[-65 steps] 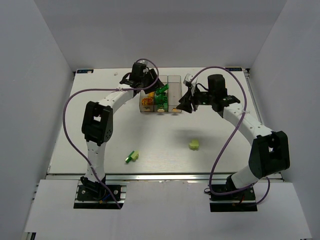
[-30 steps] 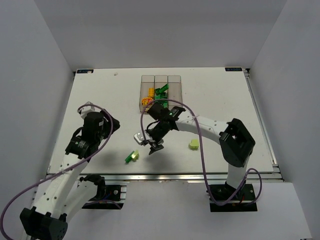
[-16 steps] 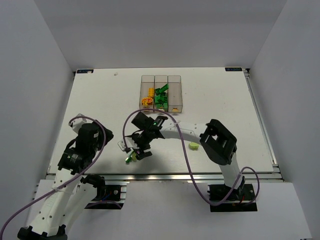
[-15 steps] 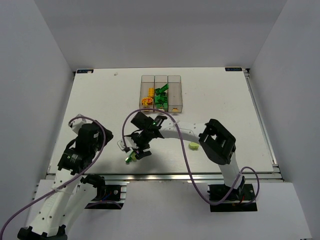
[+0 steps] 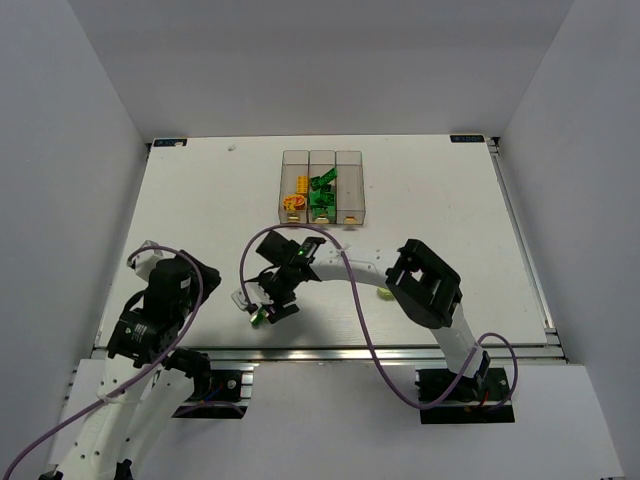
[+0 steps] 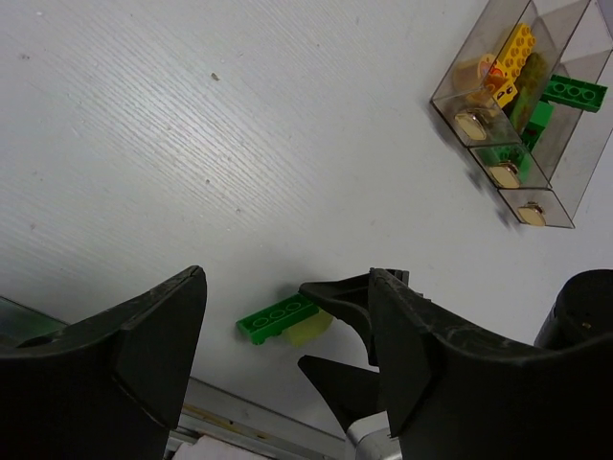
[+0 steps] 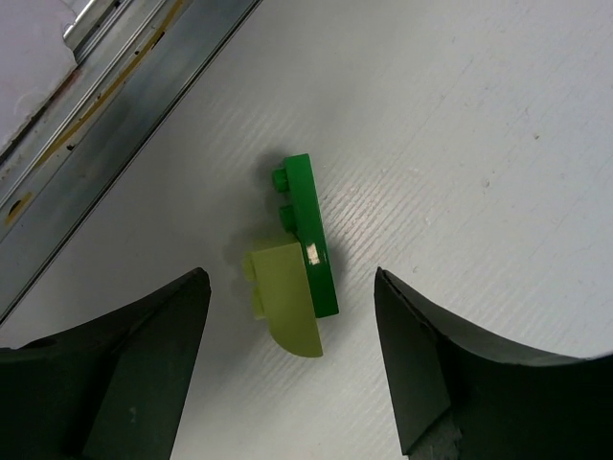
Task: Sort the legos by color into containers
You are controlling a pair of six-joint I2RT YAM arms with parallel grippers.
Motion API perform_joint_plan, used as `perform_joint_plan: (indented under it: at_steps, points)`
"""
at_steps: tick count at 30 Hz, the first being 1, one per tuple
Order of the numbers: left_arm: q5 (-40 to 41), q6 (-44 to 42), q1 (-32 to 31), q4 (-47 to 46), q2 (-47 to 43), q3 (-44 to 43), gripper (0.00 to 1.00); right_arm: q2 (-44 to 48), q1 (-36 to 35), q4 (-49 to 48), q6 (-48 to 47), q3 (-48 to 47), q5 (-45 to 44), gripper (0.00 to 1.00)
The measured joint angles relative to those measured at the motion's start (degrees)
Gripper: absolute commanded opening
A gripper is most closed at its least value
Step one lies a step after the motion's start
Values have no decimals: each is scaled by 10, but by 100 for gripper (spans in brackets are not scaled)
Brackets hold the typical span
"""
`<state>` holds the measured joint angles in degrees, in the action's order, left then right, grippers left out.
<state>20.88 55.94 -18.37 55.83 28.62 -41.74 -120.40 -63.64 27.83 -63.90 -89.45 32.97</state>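
Observation:
A bright green lego plate (image 7: 314, 235) joined to a pale yellow-green lego (image 7: 285, 309) lies near the table's front edge. My right gripper (image 7: 289, 275) is open, with one finger on each side of this pair and not touching it. The top view shows that gripper (image 5: 266, 309) over the pair (image 5: 260, 318). The left wrist view shows the pair (image 6: 283, 319) too. Another pale yellow-green lego (image 5: 384, 292) lies by the right arm. The containers (image 5: 322, 187) hold orange legos on the left and green in the middle. My left gripper (image 5: 200, 272) is open and empty at the near left.
A metal rail (image 5: 320, 352) runs along the table's front edge, close to the green and yellow-green pair (image 7: 124, 86). White walls enclose the table. The right arm stretches across the front middle. The containers also show in the left wrist view (image 6: 517, 105).
My right gripper has swung from the containers down to the near left, over the green and yellow-green pair. My left arm has pulled back from the containers to the near left.

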Motion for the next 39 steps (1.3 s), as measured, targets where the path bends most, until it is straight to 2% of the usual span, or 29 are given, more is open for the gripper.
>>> perform_joint_plan:
  at_steps: [14,21,24,27,33,39]
  points:
    - [-26,4,0,-14,3,2,78,-2,-2,-35,-26,36,-7,56]
    - [-60,5,0,-48,-17,36,78,-2,-1,-37,-40,41,1,33]
    - [-73,6,0,-68,-26,56,78,-2,2,-37,-40,42,3,26]
    - [-85,7,0,-86,-31,75,78,8,7,-41,-36,56,6,23]
    - [-136,4,0,-163,-38,118,78,97,46,-38,-21,137,21,17]
    - [-245,-7,0,-328,-40,194,78,237,116,-17,-28,197,62,16]
